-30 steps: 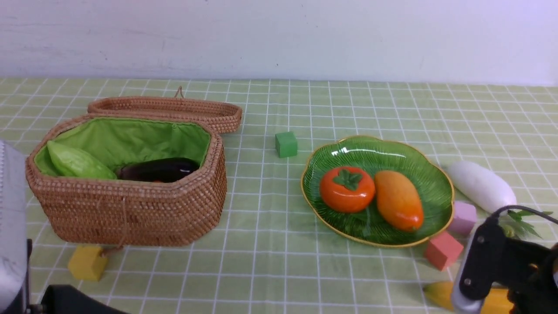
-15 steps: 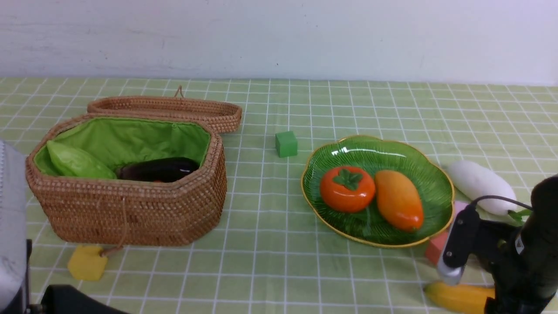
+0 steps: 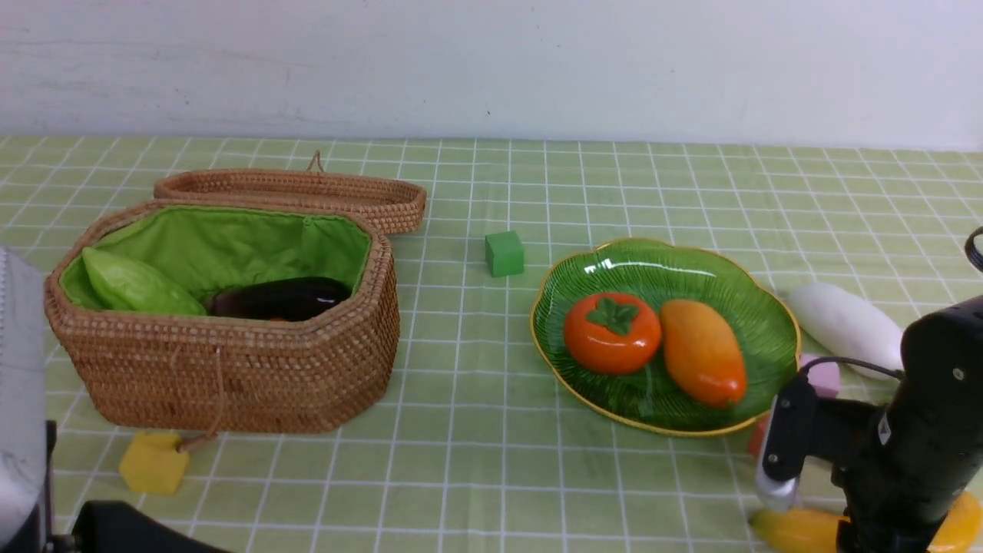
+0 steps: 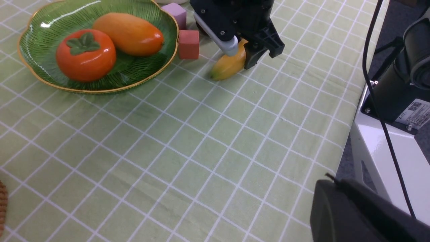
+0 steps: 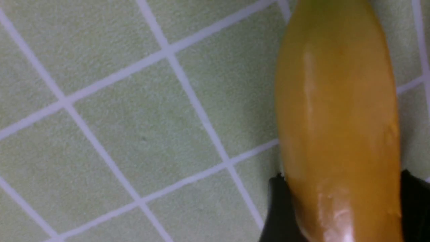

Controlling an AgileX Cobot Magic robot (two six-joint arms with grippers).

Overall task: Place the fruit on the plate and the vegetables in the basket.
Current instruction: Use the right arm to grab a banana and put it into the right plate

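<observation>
the banana (image 5: 332, 117) is yellow going orange, smooth and shiny like plastic, fat in the middle with thin ends. it lies flat on the checked tablecloth (image 3: 476, 430), close to the front edge on my right side. in the front view its long way runs left to right, and one pointy tip sticks out left of my arm. my right gripper (image 4: 242, 57) is down on it, one finger on each side. the fingers are still open and closing, so i am not yet pinching the banana.

just behind it is a red cube (image 4: 188, 44), then a pink cube (image 4: 174, 11). the plate (image 3: 691, 265) is past the red cube. it is green and glassy, with thin ribs like a leaf and a wavy gold rim. on it sit a round orange persimmon (image 3: 611, 332) with a green leaf top and an egg-shaped mango (image 3: 703, 352), side by side. a smooth white radish (image 3: 845, 326) lies on the cloth right of the plate.

far to the left is the brown woven basket (image 3: 230, 376) with green cloth inside, its lid (image 3: 292, 192) open behind it. a ridged green gourd (image 3: 130, 286) and a dark shiny eggplant (image 3: 280, 298) lie in it.

my left gripper (image 4: 356, 211) is closed. a white sticker (image 4: 415, 112) on the robot base has tiny print i cannot read.
</observation>
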